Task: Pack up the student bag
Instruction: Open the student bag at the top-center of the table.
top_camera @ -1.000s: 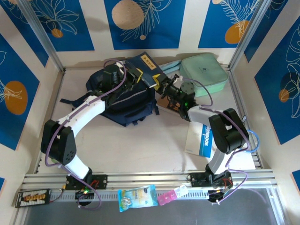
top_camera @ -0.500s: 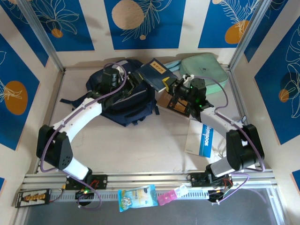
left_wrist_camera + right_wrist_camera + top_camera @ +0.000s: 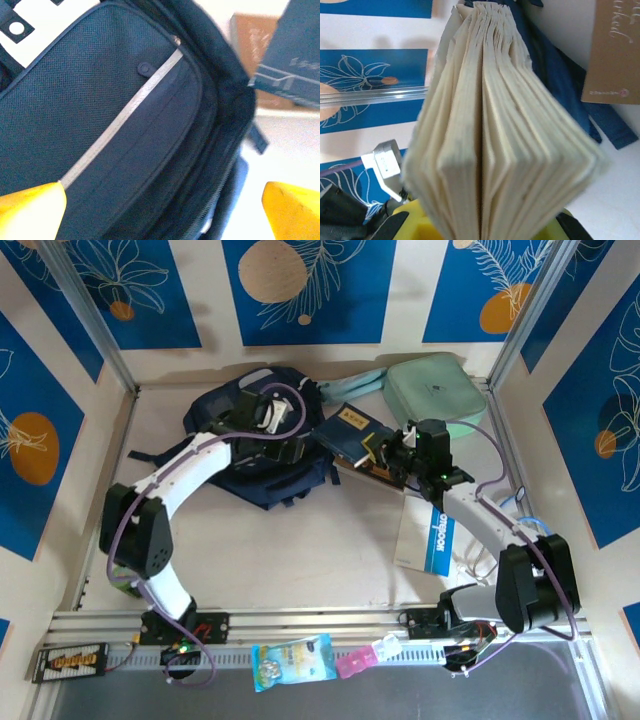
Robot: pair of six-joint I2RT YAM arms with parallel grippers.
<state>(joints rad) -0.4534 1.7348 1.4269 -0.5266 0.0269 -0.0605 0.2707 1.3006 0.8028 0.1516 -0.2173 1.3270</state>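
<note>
The student bag (image 3: pixel 240 465), a dark navy backpack, lies at the far left of the table (image 3: pixel 300 540), its straps trailing toward the left wall. The left hand (image 3: pixel 284 442) hangs over the bag's upper right part with its yellow fingers (image 3: pixel 31 206) spread wide apart and nothing between them. In the left wrist view, the bag's (image 3: pixel 125 130) front panel lies below them, with its thin pale stripe (image 3: pixel 120 122) running on a slant and a zip along the edge. The right hand (image 3: pixel 380 450) reaches in from the right and pinches a dark blue book (image 3: pixel 348 426), which sits tilted just beside the bag's right edge. In the right wrist view the book's (image 3: pixel 495 130) cream page edges fan out from the hand's yellow fingers (image 3: pixel 417 226), with navy fabric of the bag (image 3: pixel 560 75) behind. A brown card (image 3: pixel 362 468) lies on the table under the book. A mint green zip case (image 3: pixel 440 390) rests at the far right, and a white and blue booklet (image 3: pixel 428 536) lies nearer, beside the right arm. A snack packet (image 3: pixel 293 660) and a small pink item (image 3: pixel 355 662) rest on the front rail.
</note>
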